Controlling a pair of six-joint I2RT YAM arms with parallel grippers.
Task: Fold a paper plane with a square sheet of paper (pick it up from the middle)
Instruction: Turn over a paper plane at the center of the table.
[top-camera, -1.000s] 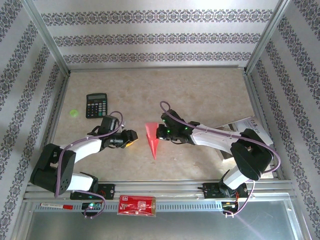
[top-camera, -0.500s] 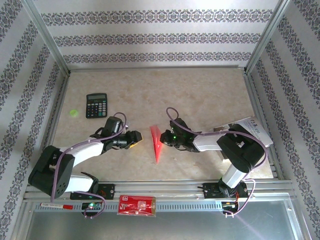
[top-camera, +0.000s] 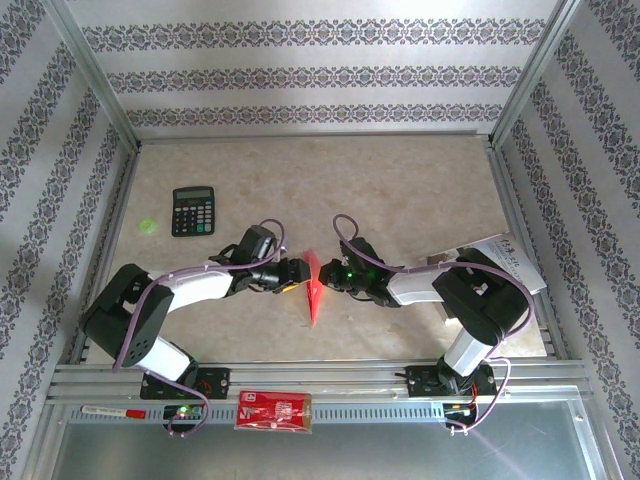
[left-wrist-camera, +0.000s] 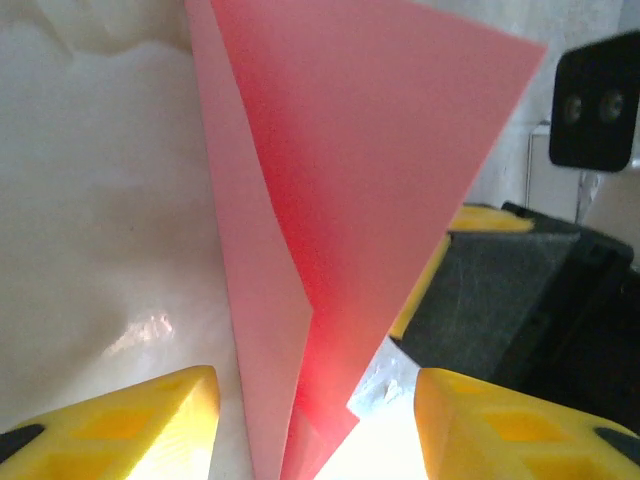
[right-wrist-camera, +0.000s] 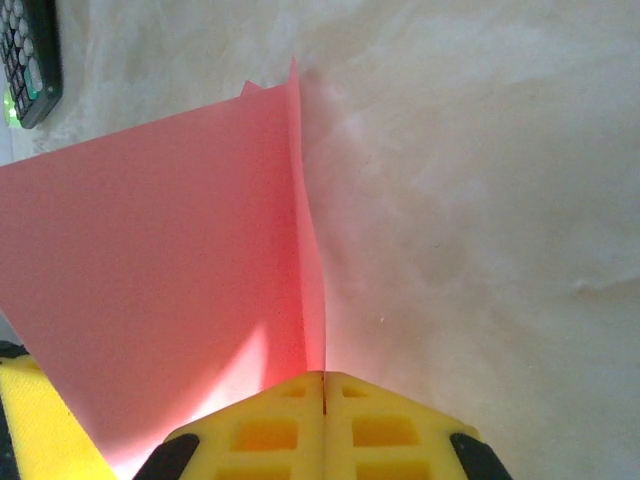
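The paper plane (top-camera: 313, 290) lies on the counter (top-camera: 400, 180) just below the middle of the overhead frame. It is a slim pink-red dart whose long axis runs up and down the picture, with the broad end towards the top and the point towards the lower edge. It is flanked by both arms at about the same place along its length. The right pincer (top-camera: 327, 277) is pressed together on it from the right of the frame, and in the right wrist view a standing fold is seen pinched between the shut yellow fingers (right-wrist-camera: 270, 430). The left pincer (left-wrist-camera: 315, 430) is set against it from the left and is spread. In the left wrist view the paper's lower part is seen between the two yellow fingers with a gap on either side, so nothing is gripped there. The paper is thus judged to lie straight ahead of the left pincer, inside its jaws. The right pincer's black and yellow body is seen just behind the sheet, so a clash of the two is the likeliest hindrance. The black calculator (top-camera: 193, 211) and a green dot (top-camera: 149, 226) lie well apart at upper left, a white printed leaflet (top-camera: 497, 255) at the right edge, and a red printed packet (top-camera: 273, 410) on the rail at the bottom.
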